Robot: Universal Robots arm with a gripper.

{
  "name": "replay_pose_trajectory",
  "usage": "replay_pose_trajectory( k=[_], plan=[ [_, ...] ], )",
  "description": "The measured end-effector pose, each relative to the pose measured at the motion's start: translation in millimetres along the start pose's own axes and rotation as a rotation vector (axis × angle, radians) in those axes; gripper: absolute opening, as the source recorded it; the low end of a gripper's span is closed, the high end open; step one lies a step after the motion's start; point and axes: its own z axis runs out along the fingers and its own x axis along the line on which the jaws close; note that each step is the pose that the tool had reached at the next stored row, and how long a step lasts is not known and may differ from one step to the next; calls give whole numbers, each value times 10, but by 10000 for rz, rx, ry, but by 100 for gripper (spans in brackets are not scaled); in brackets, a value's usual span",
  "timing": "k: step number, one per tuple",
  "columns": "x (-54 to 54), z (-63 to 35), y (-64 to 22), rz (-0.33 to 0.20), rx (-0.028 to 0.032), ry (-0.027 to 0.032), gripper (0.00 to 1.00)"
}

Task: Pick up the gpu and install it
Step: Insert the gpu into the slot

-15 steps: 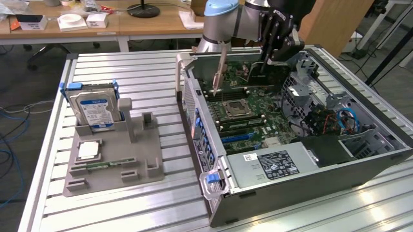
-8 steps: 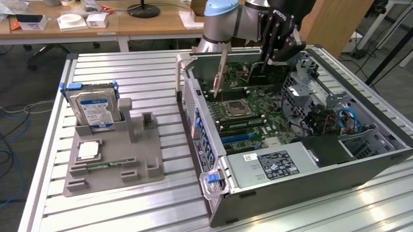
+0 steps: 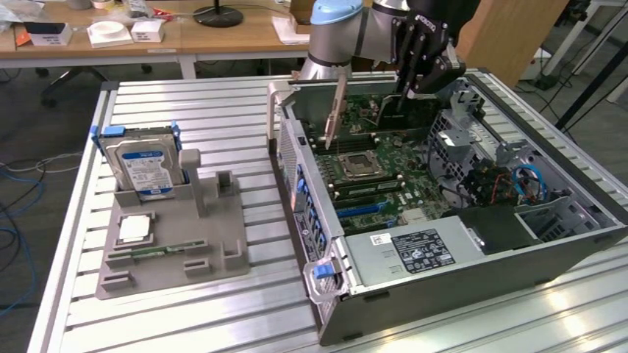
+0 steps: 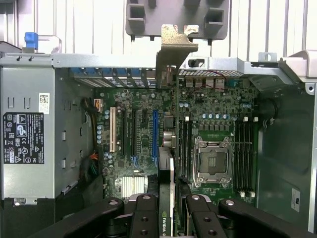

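Black gpu [image 3: 337, 110] held edge-on, long axis hanging down toward motherboard [image 3: 387, 165], hand [image 4: 171, 208] clamped on its top edge

Gripper [image 3: 424, 70] is seen at upper centre-right of the frame, closed on the gpu [image 3: 339, 107], which is held edge-down above the motherboard [image 3: 378, 173] inside the open computer case [image 3: 549, 243]. At left, a grey fixture tray [image 3: 172, 250] is seen carrying an upright hard drive [image 3: 145, 168].
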Motion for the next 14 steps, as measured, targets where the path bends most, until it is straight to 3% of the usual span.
replay_pose_trajectory(
  k=[10, 14],
  plan=[
    [0, 7, 0, 143, 3, -6, 26],
    [0, 27, -1, 179, 37, -6, 26]
  ],
)
